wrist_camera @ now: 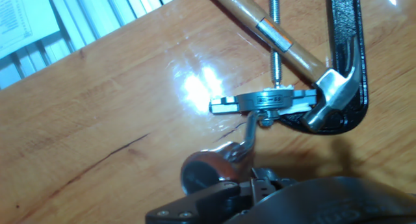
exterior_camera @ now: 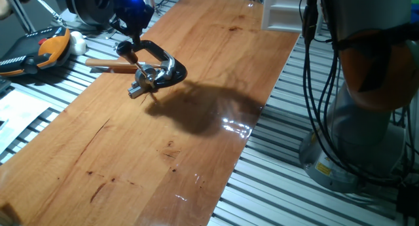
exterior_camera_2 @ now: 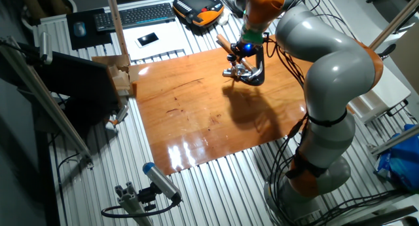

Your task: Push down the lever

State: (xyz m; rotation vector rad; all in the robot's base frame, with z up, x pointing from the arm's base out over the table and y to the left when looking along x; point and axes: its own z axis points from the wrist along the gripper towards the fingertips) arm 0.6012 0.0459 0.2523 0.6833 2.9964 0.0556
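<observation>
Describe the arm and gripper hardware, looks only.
The arm has smooth grey rounded links with orange joint bands. Black cables run down beside its base. The gripper is black, with a blue light glowing on the hand above it. No markings are readable.

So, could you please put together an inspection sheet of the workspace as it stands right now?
Surface: wooden board on a slatted metal table; glossy, with glare and dark scratches.
Job's things: the lever, a thin metal rod with a reddish-brown knob, stands on its chrome base at the board's far end.
Clutter: a tan wooden tool handle and a black C-shaped clamp lie at the base.
Grippers: the gripper is right above the knob; it is shut.
Cables: black bundles hang along the arm's pedestal.
Surroundings: keyboard, phone, orange-and-black tool, white box.
</observation>
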